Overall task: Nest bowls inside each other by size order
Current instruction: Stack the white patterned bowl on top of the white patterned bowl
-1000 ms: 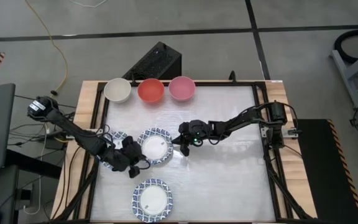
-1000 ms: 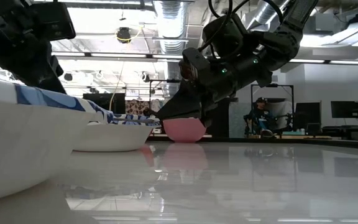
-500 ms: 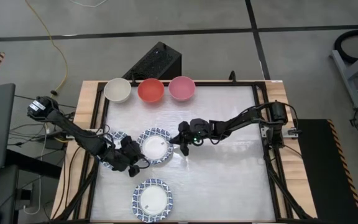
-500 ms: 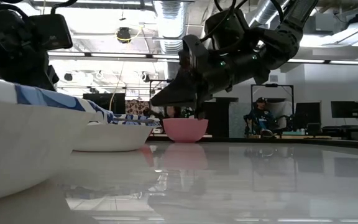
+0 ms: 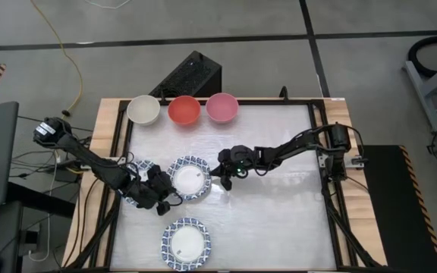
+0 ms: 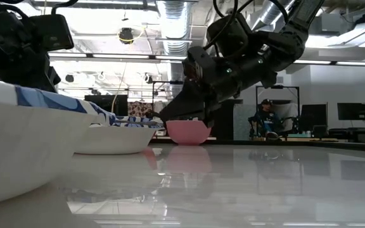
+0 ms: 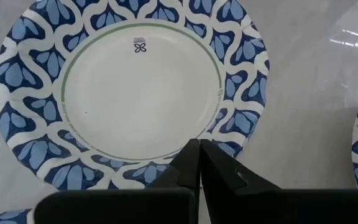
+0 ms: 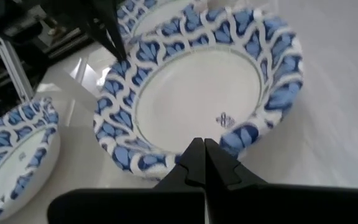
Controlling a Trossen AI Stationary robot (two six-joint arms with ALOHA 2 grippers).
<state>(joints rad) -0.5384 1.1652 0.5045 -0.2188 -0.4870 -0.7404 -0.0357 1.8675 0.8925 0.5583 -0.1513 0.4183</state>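
Three blue-and-white patterned bowls rest on their bases on the table: a middle one (image 5: 189, 179), one to its left (image 5: 137, 168) partly under my left arm, and one near the front edge (image 5: 186, 243). Cream (image 5: 143, 110), red (image 5: 183, 110) and pink (image 5: 221, 107) bowls stand in a row along the far edge. My left gripper (image 5: 174, 199) is shut, its tips at the middle bowl's near-left rim. My right gripper (image 5: 218, 176) is shut, its tips at that bowl's right rim. My left gripper's shut fingertips (image 7: 199, 149) slant down over the middle bowl's patterned rim (image 7: 166, 163) from its near-left side; I cannot tell whether they touch it. My right gripper's shut fingertips (image 8: 204, 149) slant down at the rim's right side (image 8: 244, 134); in the low view the tip (image 6: 165, 118) stands just at the rim's end (image 6: 149, 125), and touch cannot be told.
A black frame (image 5: 112, 136) runs round the white table. The right half of the table (image 5: 279, 220) holds nothing but my right arm. In the low view the near bowl (image 6: 30, 139) fills the left foreground.
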